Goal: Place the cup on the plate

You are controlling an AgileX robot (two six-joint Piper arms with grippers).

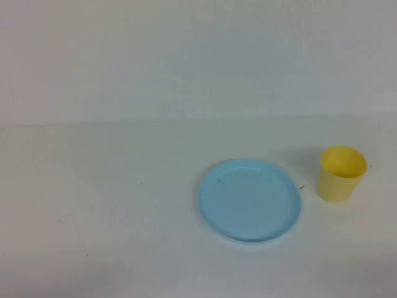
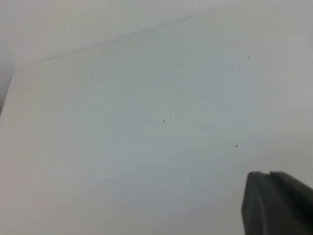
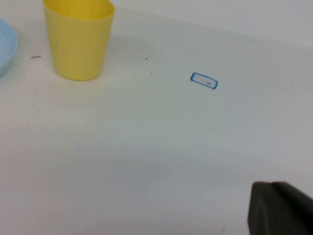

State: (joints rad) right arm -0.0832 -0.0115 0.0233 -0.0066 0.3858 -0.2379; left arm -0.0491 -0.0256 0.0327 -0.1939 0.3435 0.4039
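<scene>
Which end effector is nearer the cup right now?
Right. The right end effector has the cup in its wrist view; the left end effector sees only bare table.

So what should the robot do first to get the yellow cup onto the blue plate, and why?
Probably move the right claw toward the cup. The cup stands upright on the table on the robot's right, beside the plate and not touching it. The right claw shows only at the edge of its wrist view, away from the cup. The left claw sees only bare table.
</scene>
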